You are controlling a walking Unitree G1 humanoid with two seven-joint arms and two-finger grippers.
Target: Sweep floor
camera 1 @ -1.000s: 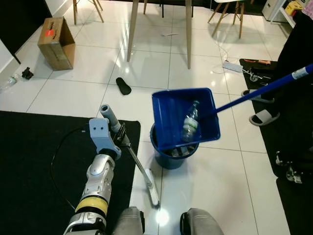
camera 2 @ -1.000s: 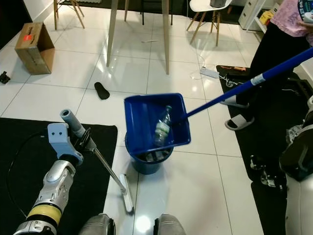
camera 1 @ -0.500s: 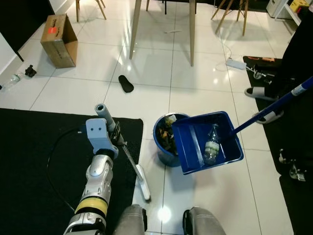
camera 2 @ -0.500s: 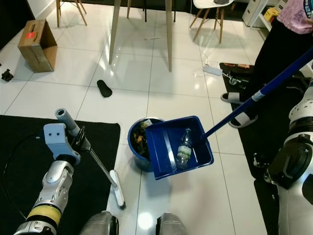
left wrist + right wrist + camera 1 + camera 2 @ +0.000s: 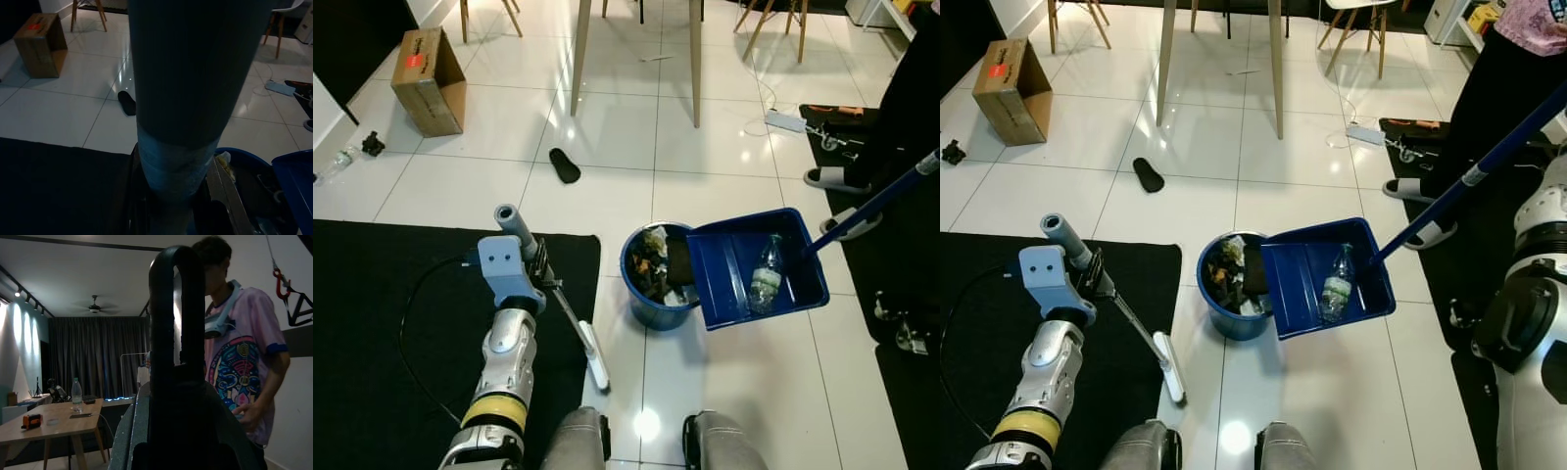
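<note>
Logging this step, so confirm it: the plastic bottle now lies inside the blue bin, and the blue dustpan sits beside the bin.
Not quite: the plastic bottle lies in the blue dustpan, not in the blue bin. The left eye view shows it. The dustpan does sit beside the bin.

Blue bucket [image 5: 656, 294] of rubbish standing on white tiled floor [image 5: 460, 176]. Touching its right rim, tilted blue dustpan [image 5: 759, 264] holding clear plastic bottle [image 5: 766, 277], long blue handle [image 5: 876, 201] rising away to the right. Left of bucket, silver left arm over black mat [image 5: 372, 323], left gripper [image 5: 540, 269] closed around broom shaft [image 5: 570, 318], broom head [image 5: 596, 358] on floor near bucket. Beyond bucket, dark slipper [image 5: 563, 166]; farther left, cardboard box [image 5: 429, 69].
</note>
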